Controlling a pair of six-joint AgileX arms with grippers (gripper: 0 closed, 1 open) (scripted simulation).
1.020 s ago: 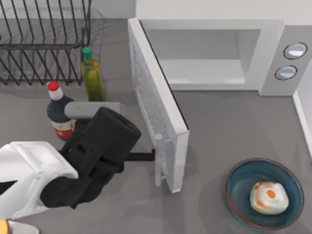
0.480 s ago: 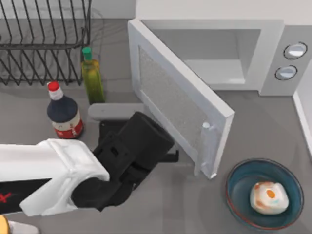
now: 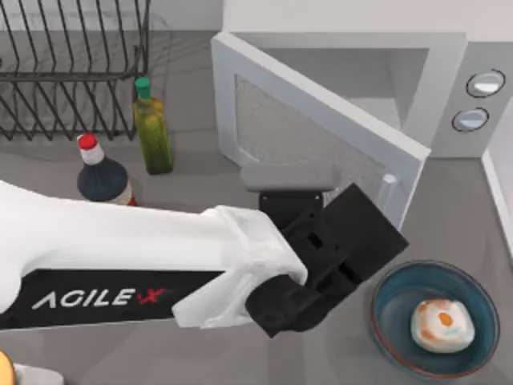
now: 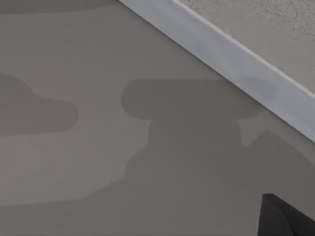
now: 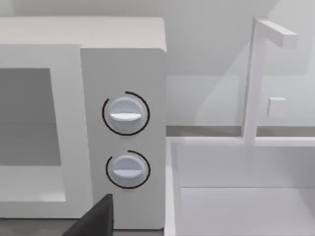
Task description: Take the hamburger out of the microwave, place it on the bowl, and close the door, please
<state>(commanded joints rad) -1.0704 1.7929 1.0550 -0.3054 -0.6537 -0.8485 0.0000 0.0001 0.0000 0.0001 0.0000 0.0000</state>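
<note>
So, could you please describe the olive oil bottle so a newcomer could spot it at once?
Start at the wire rack in the table's back left corner. Just in front of its right end stand two bottles. The oil bottle is the tall yellow-green one with a green cap; its neighbour is squat, dark and red-capped.

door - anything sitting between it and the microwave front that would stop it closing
Nothing visible. The door is partly swung in, and the gap to the microwave opening holds no object. The hamburger already sits in the bowl.

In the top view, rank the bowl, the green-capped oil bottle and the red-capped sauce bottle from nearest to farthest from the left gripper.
From the left gripper, pressed against the door:
1. Bowl, right front of the table.
2. Green-capped oil bottle, left, beside the rack.
3. Red-capped sauce bottle, farthest left.
</note>
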